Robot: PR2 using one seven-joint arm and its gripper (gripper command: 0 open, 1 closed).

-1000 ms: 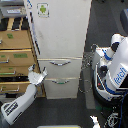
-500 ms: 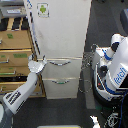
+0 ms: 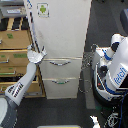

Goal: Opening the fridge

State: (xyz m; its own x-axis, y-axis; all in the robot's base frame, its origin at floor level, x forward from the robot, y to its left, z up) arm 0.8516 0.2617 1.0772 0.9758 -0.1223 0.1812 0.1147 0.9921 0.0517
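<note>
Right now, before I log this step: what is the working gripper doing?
Gripper: at the left edge of the tall white fridge, by the big upper door's bottom corner; too blurred to tell whether it is open or closed.

Lab: second robot parked beside fridge.

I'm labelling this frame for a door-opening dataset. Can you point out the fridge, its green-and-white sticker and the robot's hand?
fridge (image 3: 65,35): exterior view, middle of the upper door.
green-and-white sticker (image 3: 43,9): exterior view, sticker's centre.
hand (image 3: 36,53): exterior view, between the fingertips at the door's left edge.
</note>
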